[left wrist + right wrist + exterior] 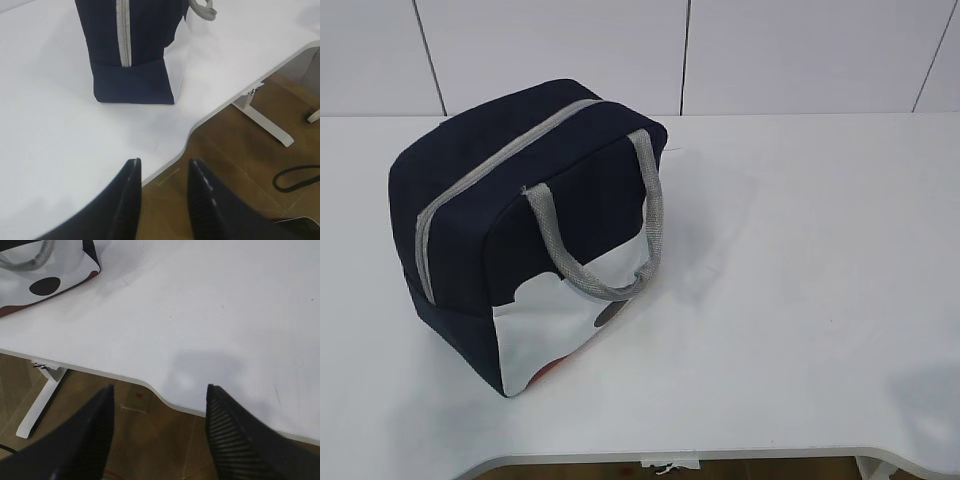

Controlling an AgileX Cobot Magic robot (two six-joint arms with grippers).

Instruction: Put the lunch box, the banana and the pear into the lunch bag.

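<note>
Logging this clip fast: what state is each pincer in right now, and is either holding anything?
Left pincer: open, nothing between its fingers, at the table edge short of the lunch bag.
Right pincer: open wide, empty, at the table edge.

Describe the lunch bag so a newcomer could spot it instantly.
On the white table, look at the left half: the boxy navy-blue fabric lunch bag stands there, zipped shut. A grey zipper crosses its top, grey webbing handles hang over its white lower panel.
</note>
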